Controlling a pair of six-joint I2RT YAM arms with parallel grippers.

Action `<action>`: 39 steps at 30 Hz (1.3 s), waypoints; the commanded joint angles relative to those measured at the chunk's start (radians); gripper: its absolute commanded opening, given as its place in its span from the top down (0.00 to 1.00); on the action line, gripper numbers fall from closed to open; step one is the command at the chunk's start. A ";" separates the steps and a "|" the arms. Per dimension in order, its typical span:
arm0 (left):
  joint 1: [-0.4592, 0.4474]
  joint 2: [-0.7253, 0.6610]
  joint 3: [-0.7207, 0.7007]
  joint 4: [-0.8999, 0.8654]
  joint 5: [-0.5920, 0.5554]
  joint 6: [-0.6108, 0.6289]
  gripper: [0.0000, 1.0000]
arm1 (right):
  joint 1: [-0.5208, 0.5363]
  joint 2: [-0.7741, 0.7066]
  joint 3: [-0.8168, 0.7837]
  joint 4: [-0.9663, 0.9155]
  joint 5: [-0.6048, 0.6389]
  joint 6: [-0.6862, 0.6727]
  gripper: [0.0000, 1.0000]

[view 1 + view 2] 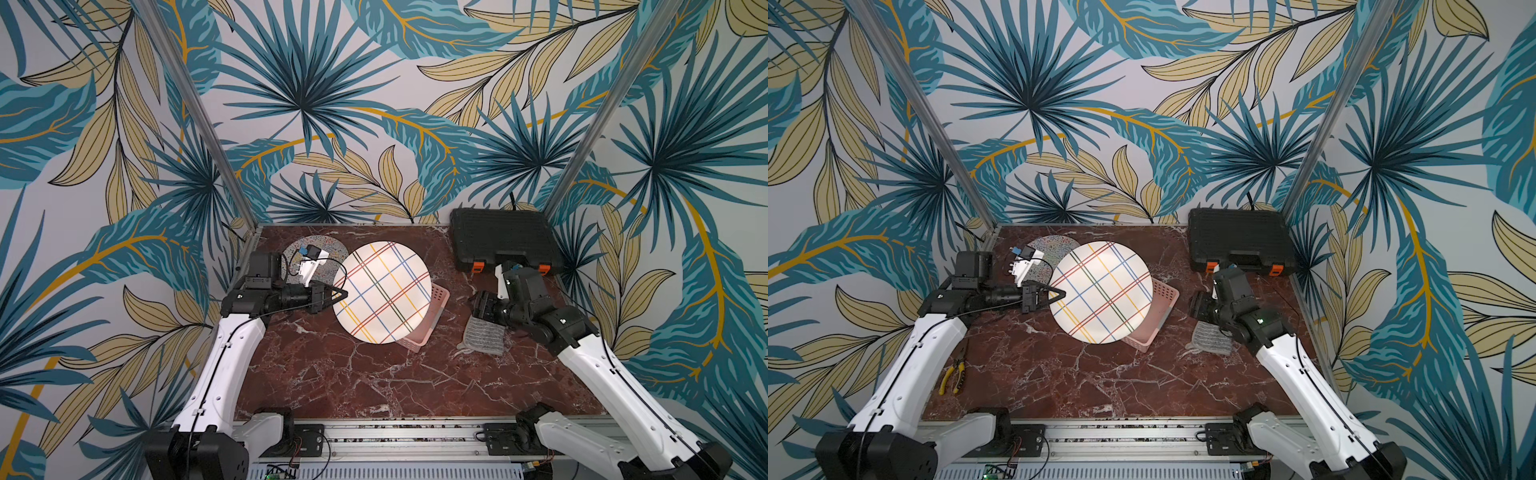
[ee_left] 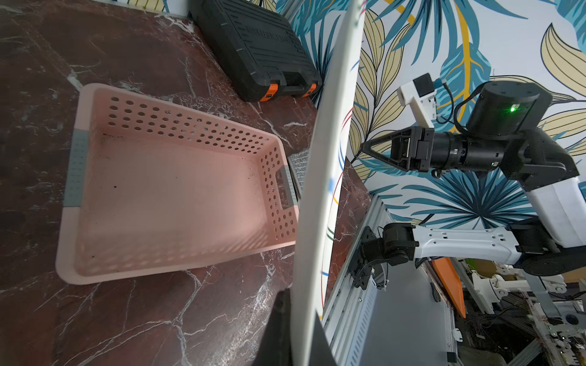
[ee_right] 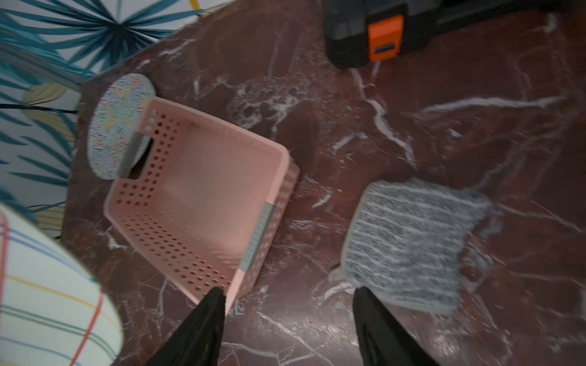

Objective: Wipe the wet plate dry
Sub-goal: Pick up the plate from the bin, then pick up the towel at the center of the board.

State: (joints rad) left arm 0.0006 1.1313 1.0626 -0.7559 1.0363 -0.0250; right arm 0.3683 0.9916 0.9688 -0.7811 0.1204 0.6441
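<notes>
Nearest the front edge of the marble table [image 1: 1100,386] there's a pair of yellow-handled pliers [image 1: 953,376], off on the left side, nothing touching them.

A bit further in on the right, the grey striped cloth [image 3: 409,240] is lying flat-ish on the table. The right claw [image 3: 288,290] hangs just over its far edge with the jaws spread wide, so it's got nothing in it.

About level with that, the left claw [image 1: 338,296] is pinched tight on the left rim of the plate [image 1: 386,291]. That's the white one with the coloured crossing lines. It's held up off the table, face turned up toward the top camera, and it covers most of the pink basket [image 1: 438,301] sitting under it; only the basket's right side pokes out. The basket looks empty in the wrist views.

At the back, a round speckled mat [image 1: 320,243] is on the left and a shut black tool case [image 1: 503,237] with orange latches on the right.
</notes>
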 commanded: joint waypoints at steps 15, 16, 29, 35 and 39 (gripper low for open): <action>0.000 -0.062 -0.042 0.095 0.042 -0.016 1.00 | -0.063 0.356 -0.188 0.235 0.223 0.181 0.38; 0.000 -0.060 -0.042 0.096 0.042 -0.018 1.00 | -0.070 0.384 -0.187 0.254 0.217 0.186 0.38; 0.000 -0.036 -0.047 0.114 0.040 -0.037 1.00 | -0.111 0.478 -0.212 0.338 0.196 0.213 0.88; 0.000 -0.038 -0.051 0.122 0.037 -0.048 1.00 | -0.111 0.173 -0.241 0.357 0.126 0.065 1.00; 0.000 -0.041 -0.045 0.121 0.040 -0.045 1.00 | -0.105 -0.008 -0.192 0.352 -0.086 -0.027 1.00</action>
State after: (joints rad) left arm 0.0006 1.1007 1.0122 -0.6842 1.0355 -0.0685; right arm 0.2600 1.0542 0.7483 -0.4381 0.1932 0.7155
